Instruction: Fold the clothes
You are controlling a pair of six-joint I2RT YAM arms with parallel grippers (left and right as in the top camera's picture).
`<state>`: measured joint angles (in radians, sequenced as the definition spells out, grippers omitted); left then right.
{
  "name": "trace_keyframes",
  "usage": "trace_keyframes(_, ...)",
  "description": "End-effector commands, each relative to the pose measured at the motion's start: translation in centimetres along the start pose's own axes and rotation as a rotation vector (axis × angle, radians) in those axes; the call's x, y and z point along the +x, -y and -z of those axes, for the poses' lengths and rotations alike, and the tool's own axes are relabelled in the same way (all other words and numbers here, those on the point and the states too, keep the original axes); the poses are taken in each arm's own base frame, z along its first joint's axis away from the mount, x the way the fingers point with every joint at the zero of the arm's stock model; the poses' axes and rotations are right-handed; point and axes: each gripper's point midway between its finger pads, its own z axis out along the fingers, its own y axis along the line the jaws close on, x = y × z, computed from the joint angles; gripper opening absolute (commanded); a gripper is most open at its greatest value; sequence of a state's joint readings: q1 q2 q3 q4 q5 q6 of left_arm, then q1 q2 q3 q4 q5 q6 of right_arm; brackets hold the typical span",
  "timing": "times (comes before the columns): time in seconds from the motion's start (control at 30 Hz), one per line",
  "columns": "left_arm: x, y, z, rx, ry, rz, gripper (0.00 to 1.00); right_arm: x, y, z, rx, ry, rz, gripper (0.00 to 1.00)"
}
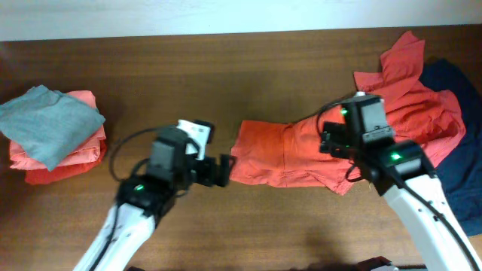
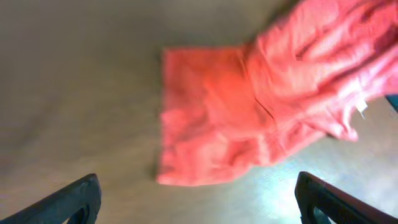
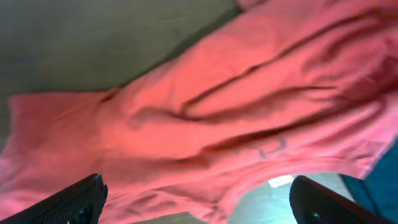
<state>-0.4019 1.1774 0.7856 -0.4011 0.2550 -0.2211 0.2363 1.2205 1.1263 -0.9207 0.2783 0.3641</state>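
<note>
The red-orange T-shirt (image 1: 301, 154) lies crumpled and stretched across the table from the middle to the back right. Its printed side is hidden. My left gripper (image 1: 223, 170) is open and empty, just left of the shirt's left edge. In the left wrist view the shirt (image 2: 249, 118) lies ahead of the open fingers (image 2: 198, 202), apart from them. My right gripper (image 1: 335, 143) is open above the shirt's right half. In the right wrist view the shirt (image 3: 205, 124) fills the frame between the spread fingers (image 3: 198, 202), which hold nothing.
A folded stack sits at the far left: a grey top (image 1: 49, 124) on a coral-pink garment (image 1: 75, 154). A dark navy garment (image 1: 459, 120) lies at the right edge, partly under the shirt. The table (image 1: 226, 68) is dark wood.
</note>
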Motion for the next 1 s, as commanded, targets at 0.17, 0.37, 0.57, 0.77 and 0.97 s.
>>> trace_keyframes(0.17, 6.1, 3.1, -8.6, 0.024, -0.255, 0.336, 0.99, 0.1, 2.8, 0.5, 0.030, -0.030, -0.055, 0.98)
trace_keyframes(0.37, 8.6, 2.6, -12.1, -0.015, -0.309, 0.341, 0.99, 0.2, 2.9, 0.5, 0.031, -0.033, -0.046, 0.98)
trace_keyframes(0.57, 10.4, 0.6, -14.5, -0.088, -0.327, 0.341, 0.53, 0.3, 2.9, 0.5, 0.032, -0.035, -0.039, 0.99)
trace_keyframes(0.77, 8.6, -0.3, -15.2, -0.106, -0.257, 0.312, 0.00, 0.4, 3.0, 0.6, 0.037, -0.040, -0.034, 0.99)
trace_keyframes(0.97, 0.0, -7.8, -11.0, -0.340, -0.075, 0.244, 0.00, 0.4, 3.0, 0.6, 0.038, -0.041, -0.033, 0.99)
